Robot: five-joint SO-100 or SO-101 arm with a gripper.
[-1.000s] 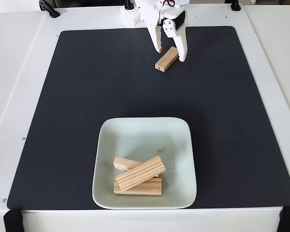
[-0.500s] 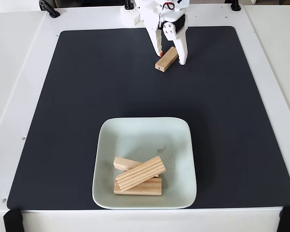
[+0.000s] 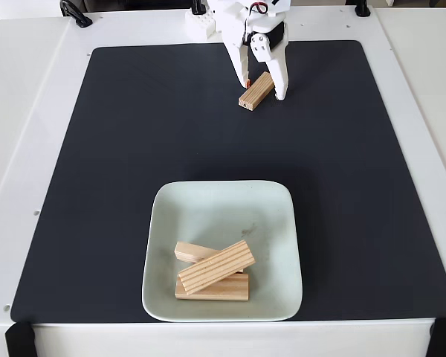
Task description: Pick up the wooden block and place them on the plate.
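One wooden block (image 3: 256,91) lies slanted on the black mat at the top centre of the fixed view. My white gripper (image 3: 262,88) reaches down over it, open, one finger on each side of the block with a gap still showing on the right. The pale green plate (image 3: 223,201) sits near the front edge of the mat. Three more wooden blocks (image 3: 215,268) are stacked crosswise in its front left part.
The black mat (image 3: 134,149) covers most of the white table (image 3: 30,111). The arm's base stands at the top edge. Black clamps sit at the table's corners (image 3: 18,338).
The gripper has dropped lower around the block and its fingers are as far apart as before. The block has barely shifted.
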